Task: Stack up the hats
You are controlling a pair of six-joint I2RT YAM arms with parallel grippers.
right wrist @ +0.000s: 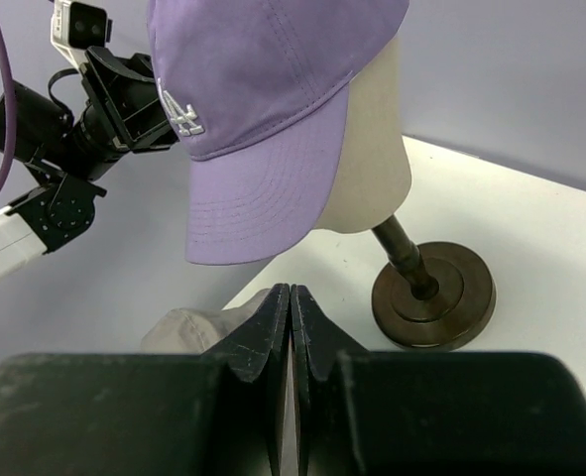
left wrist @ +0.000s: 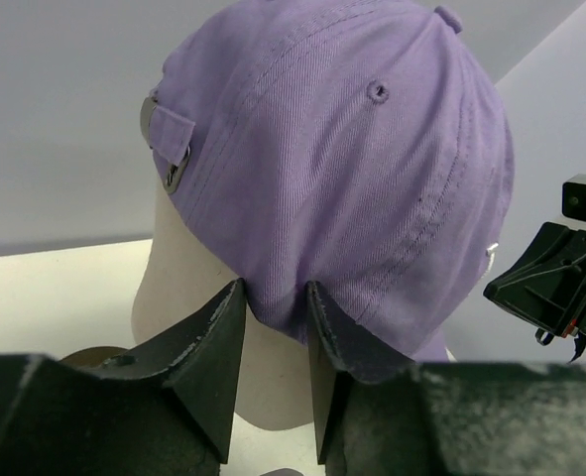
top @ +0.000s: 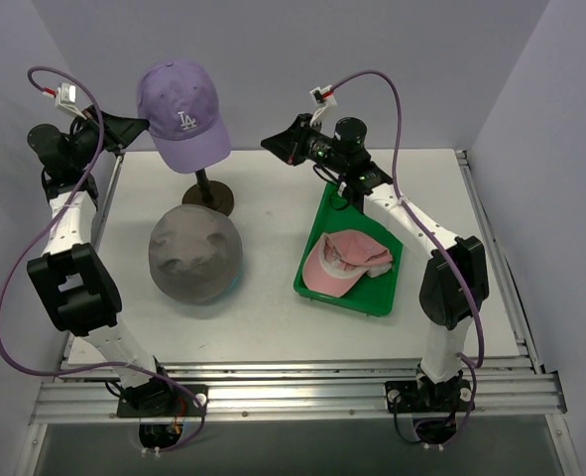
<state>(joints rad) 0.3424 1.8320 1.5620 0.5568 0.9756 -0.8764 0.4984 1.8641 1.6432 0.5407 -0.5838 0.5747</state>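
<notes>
Left jaws stand spread astride the rear hem of the lilac cap (left wrist: 372, 178) on the mannequin head (left wrist: 174, 288) — seemingly poised to lift it off; right jaws pressed together, empty.

The lilac baseball cap (top: 181, 114) with its white LA logo sits on the mannequin head (left wrist: 174, 283). The grey floppy hat (top: 195, 254) lies crown-up on the table (top: 273, 317) just in front. The pink baseball cap (top: 344, 264) lies rumpled in the green tray (top: 367, 301).

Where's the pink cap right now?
Seen from above, the pink baseball cap lies in the green tray on the right side of the table, right of the grey hat.
</notes>
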